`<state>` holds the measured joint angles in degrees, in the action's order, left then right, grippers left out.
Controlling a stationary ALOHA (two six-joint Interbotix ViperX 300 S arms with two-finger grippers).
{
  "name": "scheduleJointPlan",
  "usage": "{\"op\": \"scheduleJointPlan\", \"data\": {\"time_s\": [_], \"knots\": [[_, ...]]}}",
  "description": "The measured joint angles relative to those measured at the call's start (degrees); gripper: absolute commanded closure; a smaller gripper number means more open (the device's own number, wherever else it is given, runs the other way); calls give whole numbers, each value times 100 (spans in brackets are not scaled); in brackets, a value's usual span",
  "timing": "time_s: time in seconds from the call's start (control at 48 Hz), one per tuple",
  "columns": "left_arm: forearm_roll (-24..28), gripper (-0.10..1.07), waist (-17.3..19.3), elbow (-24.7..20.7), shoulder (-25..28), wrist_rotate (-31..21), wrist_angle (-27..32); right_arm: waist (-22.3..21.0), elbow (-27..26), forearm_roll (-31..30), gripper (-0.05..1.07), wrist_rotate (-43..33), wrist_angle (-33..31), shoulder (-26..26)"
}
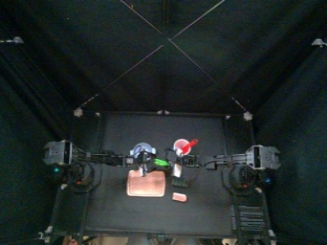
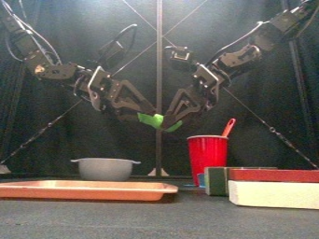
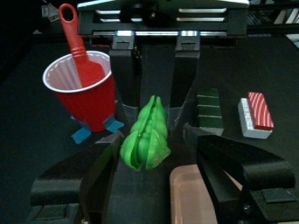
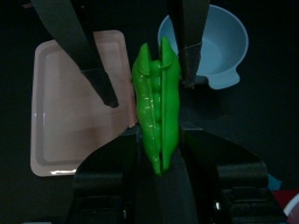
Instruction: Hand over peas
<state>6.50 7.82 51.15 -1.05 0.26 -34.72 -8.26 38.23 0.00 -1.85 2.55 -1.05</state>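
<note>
Both arms meet above the middle of the tabletop, and the peas hang in the air between them, well above the surface. The right claw is clenched on the green pod, which runs lengthwise between its jaws. The left claw has its jaws on either side of the pod's other end; the pod sits between them, but I cannot tell whether they press on it or stand slightly apart from it.

Below, a red cup stands upright with a red spoon leaning out of it. To the left of the cup in the front view sits a small grey bowl, and nearer the front edge lies a flat orange-pink board. At the front right sit a dark green block and a box with a red top and white side, close together.
</note>
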Motion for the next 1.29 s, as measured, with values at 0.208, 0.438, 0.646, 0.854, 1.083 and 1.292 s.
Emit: {"op": "scheduleJointPlan", "data": {"time_s": [0.208,0.438,0.646,0.854,1.083,1.292], "knots": [[0,20,44,-88,97,-18,0,9,-18,0,37,35,0,0],[0,34,26,-88,105,-9,9,9,-9,-9,36,35,0,0],[0,37,35,-88,114,-9,9,9,-18,-9,26,9,0,0],[0,37,35,-88,105,-9,18,44,-35,18,2,-18,0,0],[0,37,35,-79,97,0,18,53,-9,0,-2,-18,9,-9],[0,37,44,-44,97,0,26,62,44,0,-2,-18,9,0]]}}
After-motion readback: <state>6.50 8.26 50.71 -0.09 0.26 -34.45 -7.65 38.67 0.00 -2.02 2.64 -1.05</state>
